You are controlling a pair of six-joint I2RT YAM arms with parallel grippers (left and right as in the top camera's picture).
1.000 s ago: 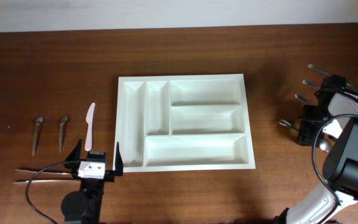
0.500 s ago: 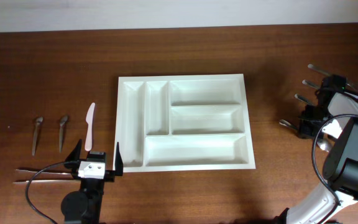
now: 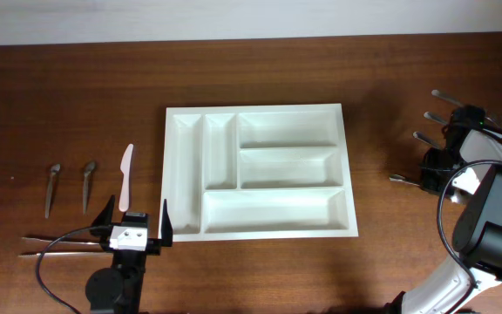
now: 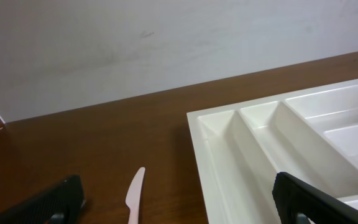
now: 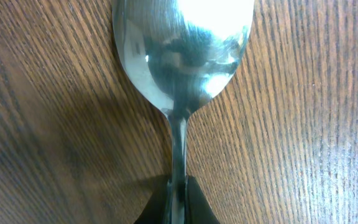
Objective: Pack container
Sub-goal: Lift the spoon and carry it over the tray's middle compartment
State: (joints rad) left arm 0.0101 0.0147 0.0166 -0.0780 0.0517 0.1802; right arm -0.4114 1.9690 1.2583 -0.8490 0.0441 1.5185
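While closed tight, the right end effector (image 5: 178, 200) pinches a spoon (image 5: 183, 50).

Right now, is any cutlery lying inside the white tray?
No, every compartment of the white tray shows only bare white plastic.

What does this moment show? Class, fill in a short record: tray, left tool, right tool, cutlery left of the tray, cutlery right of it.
Tray: white, five compartments, all empty
Left tool: open, holding nothing, by the tray's near left corner
Right tool: shut on the handle of a metal spoon
Left of tray: pink plastic knife, two small dark utensils, two thin pale sticks
Right of tray: more metal pieces beside the right arm
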